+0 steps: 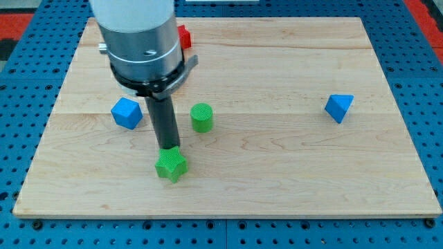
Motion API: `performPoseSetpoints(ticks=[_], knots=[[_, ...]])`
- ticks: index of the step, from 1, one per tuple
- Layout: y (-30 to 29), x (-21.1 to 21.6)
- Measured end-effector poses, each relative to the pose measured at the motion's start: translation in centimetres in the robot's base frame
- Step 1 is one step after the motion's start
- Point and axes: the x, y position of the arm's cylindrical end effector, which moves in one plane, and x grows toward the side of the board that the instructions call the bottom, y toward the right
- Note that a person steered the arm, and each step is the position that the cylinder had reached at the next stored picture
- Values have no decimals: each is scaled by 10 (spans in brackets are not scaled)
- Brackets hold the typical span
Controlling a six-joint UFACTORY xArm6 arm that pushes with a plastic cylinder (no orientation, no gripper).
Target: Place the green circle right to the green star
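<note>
The green circle (201,117) is a short green cylinder on the wooden board, left of centre. The green star (171,165) lies below and a little to the left of it, near the view's bottom. My tip (168,147) stands at the star's upper edge, touching or almost touching it. The tip is below and to the left of the green circle, apart from it. The dark rod runs up from the tip to the large silver arm body.
A blue cube (127,113) lies left of the rod. A blue triangular block (338,107) lies at the view's right. A red block (184,37) shows partly behind the arm body at the top. The wooden board (277,173) rests on a blue pegboard.
</note>
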Motion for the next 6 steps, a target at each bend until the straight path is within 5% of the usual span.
performPoseSetpoints(ticks=[2, 3, 5, 6], knots=[[7, -75], [67, -79], [54, 12], [57, -18]])
